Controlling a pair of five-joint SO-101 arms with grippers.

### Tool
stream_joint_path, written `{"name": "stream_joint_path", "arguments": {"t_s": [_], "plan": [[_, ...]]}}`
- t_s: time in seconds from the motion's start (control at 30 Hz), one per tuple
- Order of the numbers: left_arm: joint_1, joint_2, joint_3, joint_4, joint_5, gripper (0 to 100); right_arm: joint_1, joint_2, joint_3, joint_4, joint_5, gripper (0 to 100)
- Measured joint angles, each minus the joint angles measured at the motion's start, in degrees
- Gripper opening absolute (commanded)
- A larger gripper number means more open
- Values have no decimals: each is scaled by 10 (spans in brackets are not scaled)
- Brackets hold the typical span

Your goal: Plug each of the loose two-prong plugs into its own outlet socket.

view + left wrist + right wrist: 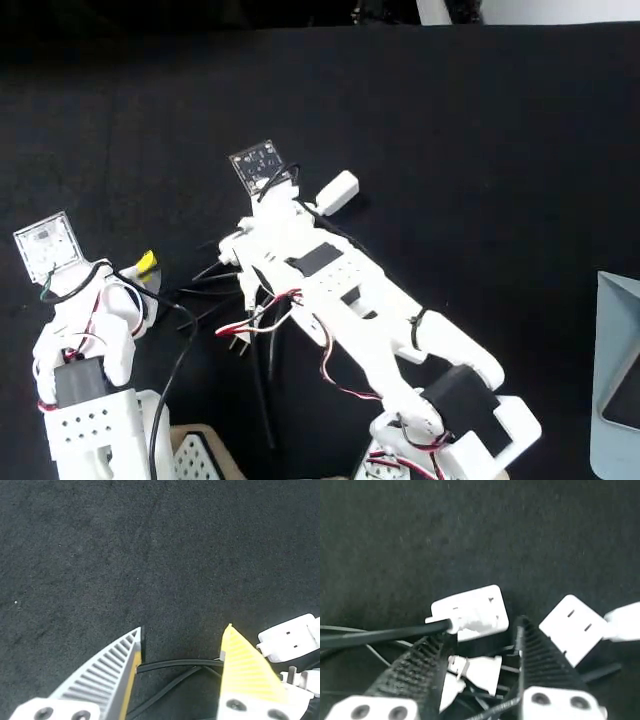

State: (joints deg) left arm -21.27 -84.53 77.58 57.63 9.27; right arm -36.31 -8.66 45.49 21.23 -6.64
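Note:
My right gripper (480,630) is open above a cluster of white outlet blocks. One block (470,612) lies just past its black fingertips, and a black cable (375,635) runs into that block's side. A second block (572,627) with two slots sits beside it. A small white plug piece (477,672) lies between the fingers, untouched as far as I can see. My left gripper (184,627) is open over the black mat, and black cables (175,665) cross between its grey and yellow fingers. A white outlet block (338,192) lies beyond the right arm (340,280). A loose plug (237,342) with bare prongs rests beside that arm.
Black cables (205,275) tangle between the two arms. A pale blue tray (615,380) stands at the right edge. The left arm's base (85,420) is at the bottom left. The far and right parts of the black mat (480,150) are bare.

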Motion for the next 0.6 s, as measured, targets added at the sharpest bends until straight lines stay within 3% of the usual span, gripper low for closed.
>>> {"name": "stream_joint_path", "arguments": {"t_s": [0.37, 0.5, 0.6], "plan": [[0, 0, 0, 0, 0, 253, 0, 22, 0, -41, 14, 120], [0, 0, 0, 0, 0, 253, 0, 22, 0, -41, 14, 23], [0, 0, 0, 0, 0, 253, 0, 22, 0, -41, 14, 18]]}}
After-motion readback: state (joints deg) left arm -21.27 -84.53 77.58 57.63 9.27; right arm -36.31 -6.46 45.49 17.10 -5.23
